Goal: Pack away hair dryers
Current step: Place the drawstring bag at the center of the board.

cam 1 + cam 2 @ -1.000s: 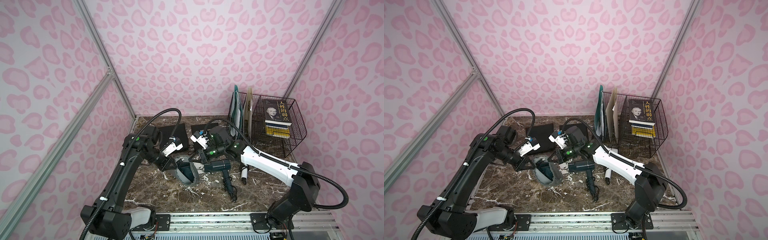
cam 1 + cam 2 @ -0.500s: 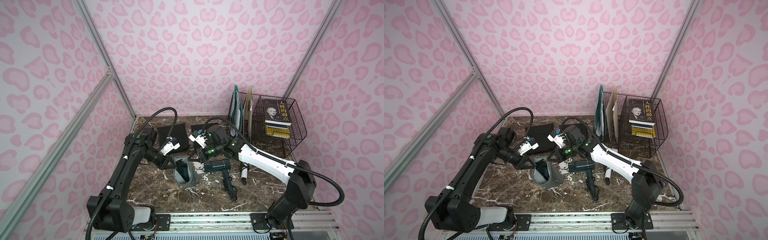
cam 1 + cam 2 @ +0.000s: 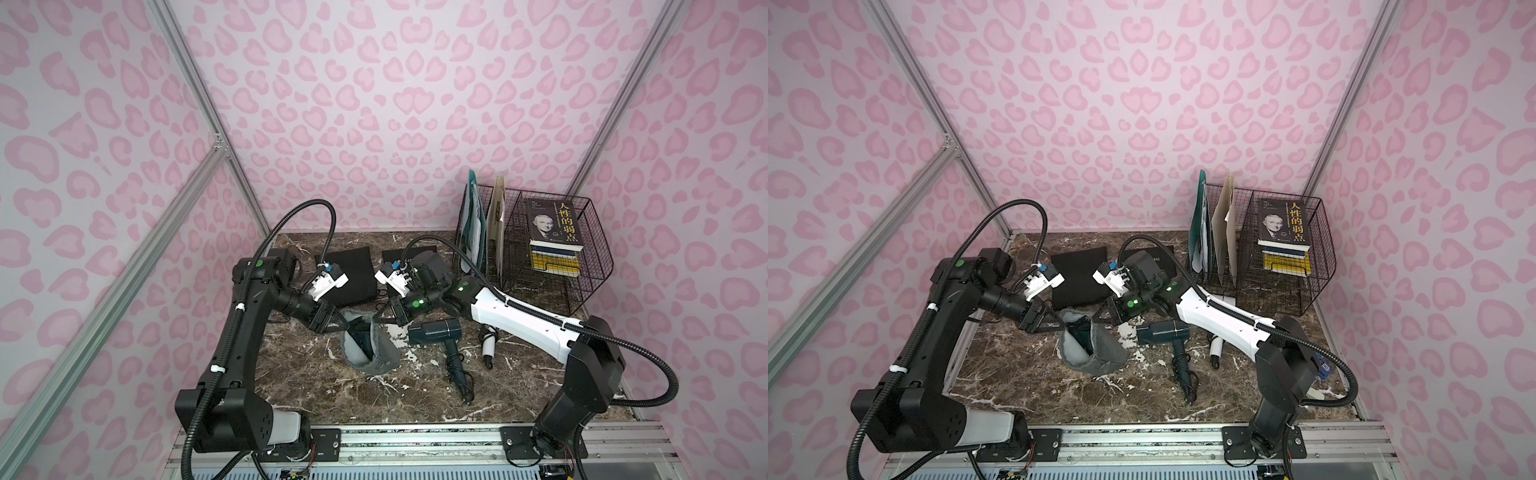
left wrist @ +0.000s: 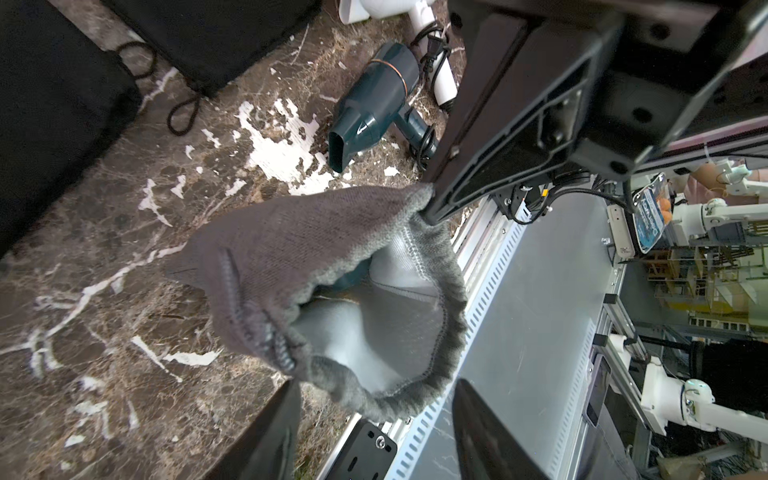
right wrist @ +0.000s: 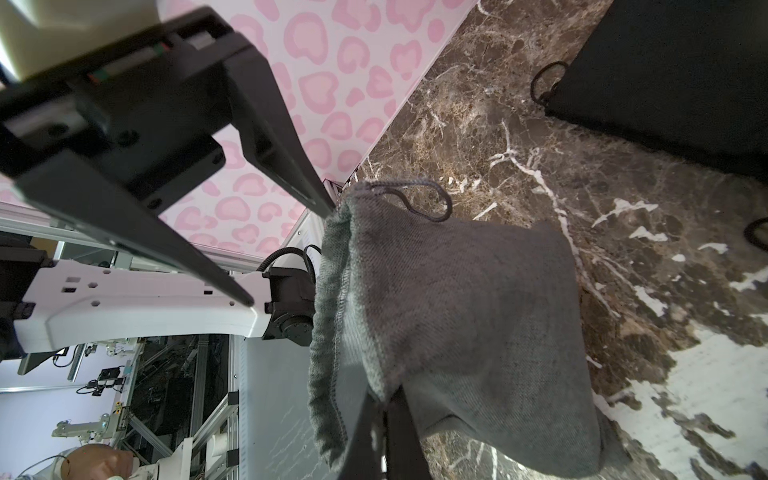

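A grey pouch [image 3: 374, 353] [image 3: 1100, 353] stands open mid-table with a dark teal hair dryer [image 3: 360, 336] [image 4: 349, 282] down inside it. My right gripper [image 3: 380, 318] [image 5: 380, 419] is shut on the pouch's rim and holds it up. My left gripper [image 3: 332, 323] [image 4: 374, 415] is open at the opposite rim, which hangs loose just ahead of its fingertips [image 5: 330, 210]. A second teal hair dryer [image 3: 434, 332] [image 3: 1163, 332] [image 4: 370, 112] lies to the right of the pouch. Beyond it, a white hair dryer [image 3: 488, 343] [image 3: 1216, 347] lies partly under the right arm.
Two flat black pouches [image 3: 349, 274] [image 3: 409, 252] lie behind the grippers. A wire basket [image 3: 590, 266] with books and upright folders [image 3: 473, 224] stands at the back right. The teal dryer's cord [image 3: 461, 380] trails toward the front edge.
My left gripper has opened and let go of the pouch rim, drawing back slightly. The right gripper has kept its hold and the pouch has stayed in place.
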